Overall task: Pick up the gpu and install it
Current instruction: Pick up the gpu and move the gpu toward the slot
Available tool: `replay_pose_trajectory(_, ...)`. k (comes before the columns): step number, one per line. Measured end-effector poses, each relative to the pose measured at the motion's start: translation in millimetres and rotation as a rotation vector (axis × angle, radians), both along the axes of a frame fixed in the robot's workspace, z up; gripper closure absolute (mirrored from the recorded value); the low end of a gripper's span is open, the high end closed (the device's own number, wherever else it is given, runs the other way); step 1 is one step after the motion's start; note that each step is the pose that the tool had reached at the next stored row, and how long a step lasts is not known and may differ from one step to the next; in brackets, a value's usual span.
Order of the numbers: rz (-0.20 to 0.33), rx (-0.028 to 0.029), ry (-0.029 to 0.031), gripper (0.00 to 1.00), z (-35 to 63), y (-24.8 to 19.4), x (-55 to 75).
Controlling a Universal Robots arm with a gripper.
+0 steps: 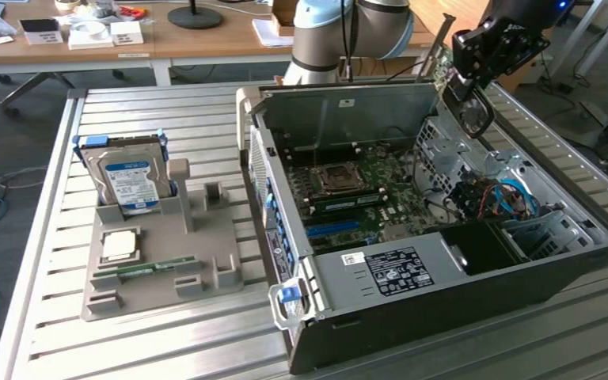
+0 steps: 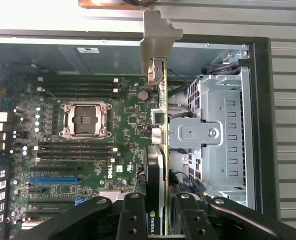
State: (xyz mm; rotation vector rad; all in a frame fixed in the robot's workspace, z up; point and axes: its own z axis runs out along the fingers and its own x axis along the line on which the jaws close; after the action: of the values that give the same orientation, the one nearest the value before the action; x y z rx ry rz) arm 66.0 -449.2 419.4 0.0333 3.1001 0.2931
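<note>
The gpu [image 2: 160, 150] appears edge-on in the wrist view: a thin green board with a black cooler on one face and a metal end bracket [image 2: 155, 40] at its far end. My gripper [image 2: 160, 216] is shut on it, a black finger [image 2: 133, 220] pressing each face. The card hangs upright over the open computer case, above the motherboard [image 2: 88, 100], roughly between the board and the silver drive cage [image 2: 213, 135]. In the exterior view the gripper [image 1: 471, 59] holds the gpu [image 1: 443, 67] high over the case's far right corner, clear of the slots.
The open black case [image 1: 431, 301] lies on the slatted metal table. The blue expansion slot [image 2: 53, 179] and CPU socket [image 2: 85, 119] are exposed. At the exterior view's left, a grey fixture [image 1: 209, 269] holds a blue-labelled hard drive [image 1: 130, 178], a chip [image 1: 119, 244] and a RAM stick [image 1: 146, 267].
</note>
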Motion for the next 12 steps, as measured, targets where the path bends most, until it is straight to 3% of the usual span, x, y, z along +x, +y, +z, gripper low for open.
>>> replay_pose_trajectory(6, 0.000, -0.0001, 0.0001, 0.73, 0.0, -1.2, 0.7)
replay_pose_trajectory(12, 0.002, 0.0001, 0.0000, 0.73, 0.0, -9.6, 0.8)
